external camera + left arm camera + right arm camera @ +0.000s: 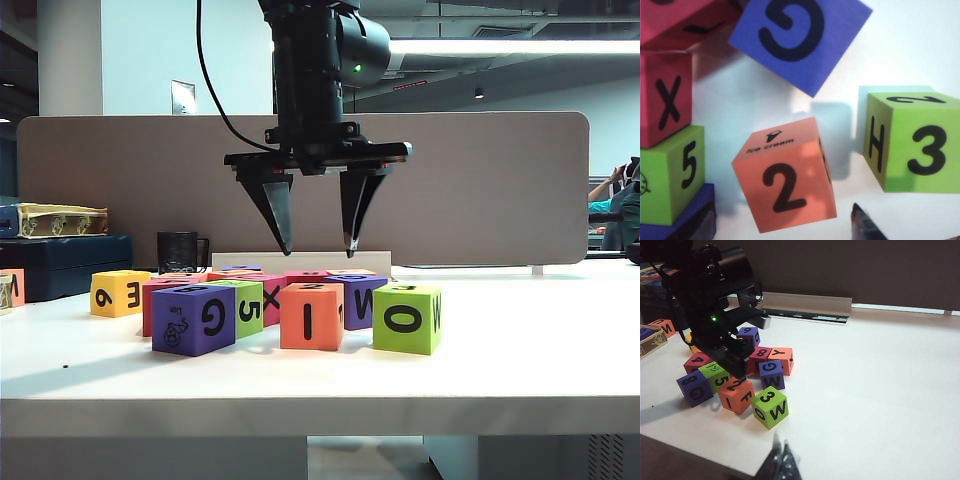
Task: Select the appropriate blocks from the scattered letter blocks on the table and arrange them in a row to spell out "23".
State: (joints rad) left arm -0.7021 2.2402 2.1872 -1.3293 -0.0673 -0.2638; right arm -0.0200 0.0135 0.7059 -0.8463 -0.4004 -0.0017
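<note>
Foam cubes, light and squashy: orange block [311, 316] and green block [407, 318] near-centre on surface [520, 350]. Left hand [316, 245] apart above orange; pinch opposite flat sides. Right hand [781, 460] together, near edge.

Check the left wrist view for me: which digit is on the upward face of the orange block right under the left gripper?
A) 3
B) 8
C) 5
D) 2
D: in the left wrist view the orange block shows a black 2 facing the camera, with the left gripper open above it; the 3 is on the lime green block beside it.
</note>
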